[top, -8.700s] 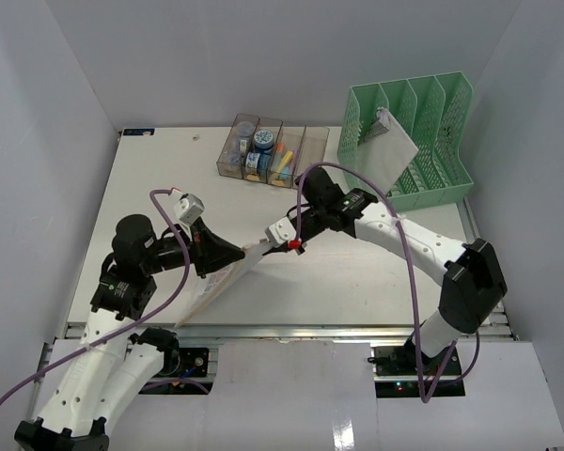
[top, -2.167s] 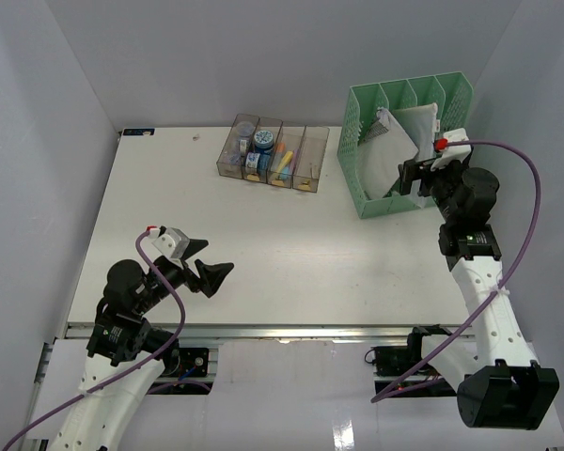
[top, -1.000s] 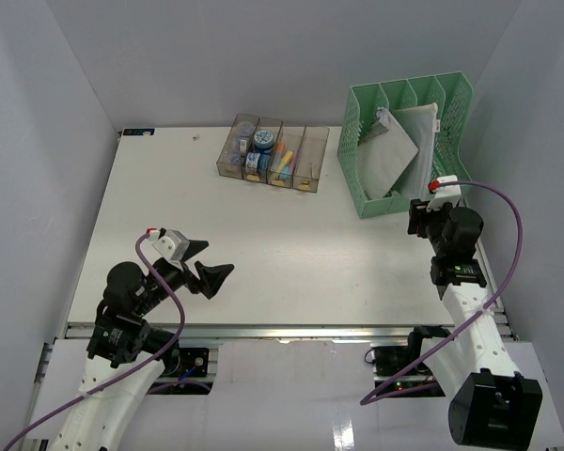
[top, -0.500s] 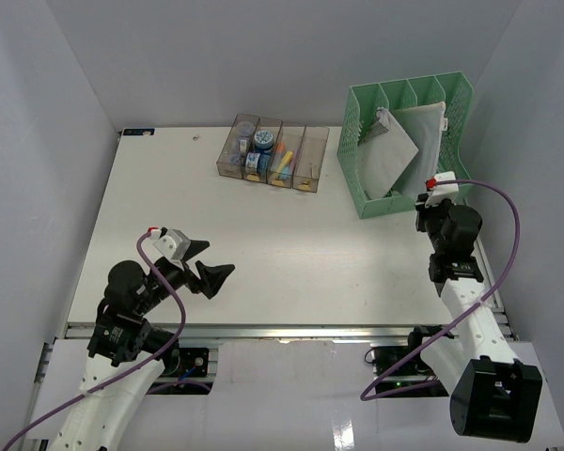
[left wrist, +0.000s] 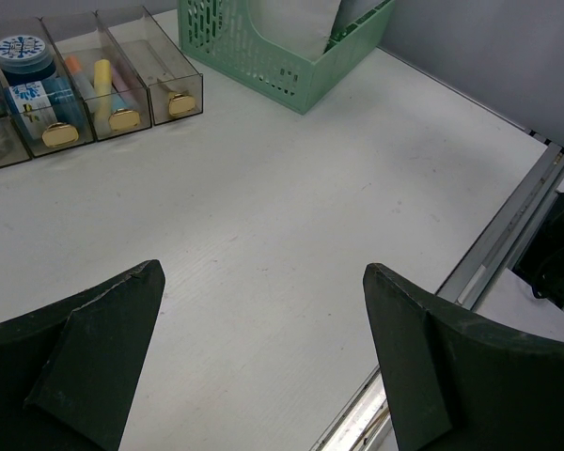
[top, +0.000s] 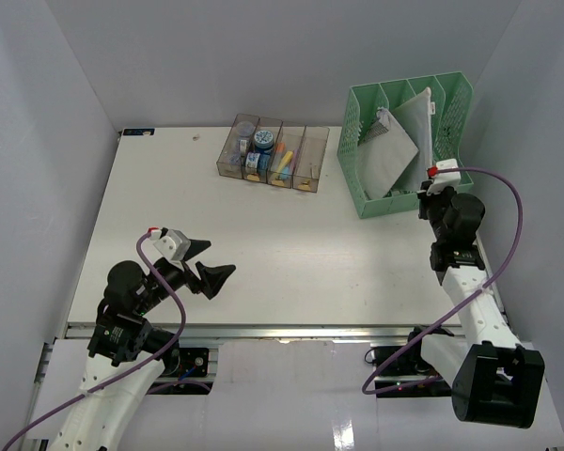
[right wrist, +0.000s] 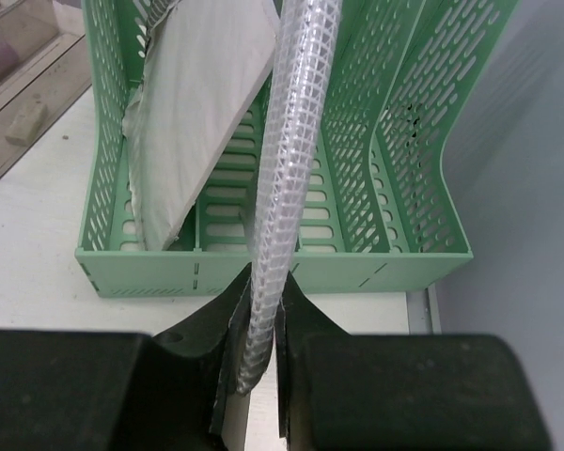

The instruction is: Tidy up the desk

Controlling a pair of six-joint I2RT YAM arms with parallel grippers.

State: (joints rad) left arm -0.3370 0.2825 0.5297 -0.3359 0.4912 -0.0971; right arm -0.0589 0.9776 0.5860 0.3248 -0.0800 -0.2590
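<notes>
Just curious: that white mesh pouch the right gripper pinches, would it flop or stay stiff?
Probably fairly stiff: the mesh pouch runs nearly straight from the right gripper, only slightly curved. Likely light, since an edge pinch holds it.

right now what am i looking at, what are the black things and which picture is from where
These are two robot arms bolted at the near edge of a white desk. One picture looks down from above; the other two come from cameras on each wrist, so the black wedges are the fingers. The left gripper is open and empty above the desk. The right gripper is shut on the edge of a see-through mesh pouch that reaches into a green file rack, beside a grey pouch. A row of clear bins holds small supplies.
</notes>
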